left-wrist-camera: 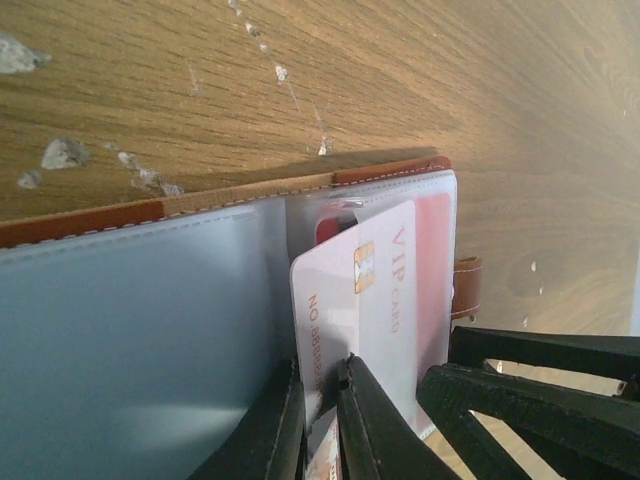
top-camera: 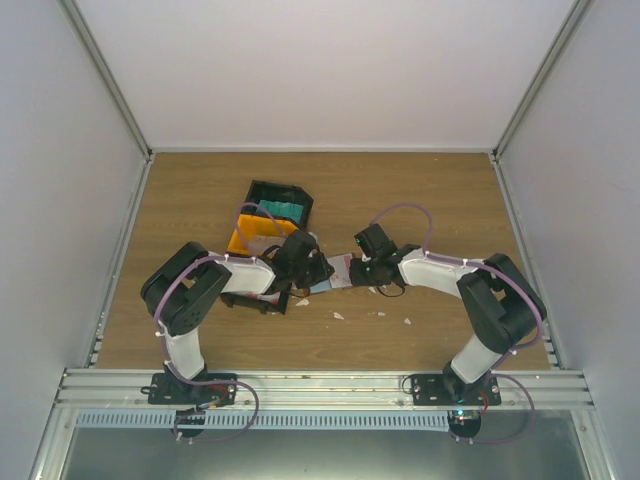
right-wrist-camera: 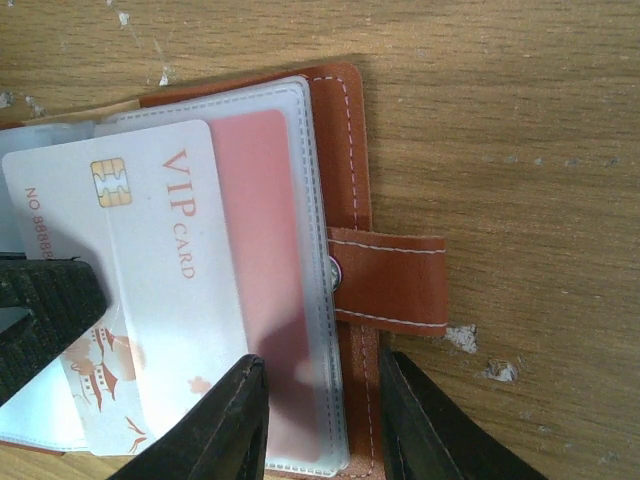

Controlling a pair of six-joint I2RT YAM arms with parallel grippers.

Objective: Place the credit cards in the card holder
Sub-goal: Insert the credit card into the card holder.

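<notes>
1. At near table [top-camera: 200, 345] edge: both arm bases bolted side by side. Arms bend inward and wrists meet mid-table.
2. Just past bases, btwn the arms: a few pale flecks [top-camera: 338, 315] on the wood.
3. Mid-table: holder [right-wrist-camera: 340, 150] lies open & flat, brown leather w/ white stitching, clear sleeves facing up.
4. L jaws: narrow, around VIP card [left-wrist-camera: 370, 300] at one long side, one of the fingers [left-wrist-camera: 372, 430] on each face. Card is white w/ gold chip & orange lettering.
5. Card's other side lies across holder's end sleeve, a bit skewed vs sleeve edge. Can't tell if any of it is inside the sleeve.
6. Red card [right-wrist-camera: 265, 250] sits in that same sleeve, partly hidden under VIP card.
7. R jaws: part-open, w/ the two R fingers [right-wrist-camera: 215, 420] straddling holder's strap-side edge. Sleeve & leather rim show in the gap. Can't tell if they press on holder.
8. Strap [right-wrist-camera: 395, 280] w/ snap sticks out from that edge, lying on table just beside R jaws.
9. Farther back, left of centre: yellow bin [top-camera: 248, 240] & black bin [top-camera: 262, 188] touching, black one behind. Teal cards [top-camera: 283, 210] lie in black bin. L arm's wrist overlaps yellow bin's near side in top view.
</notes>
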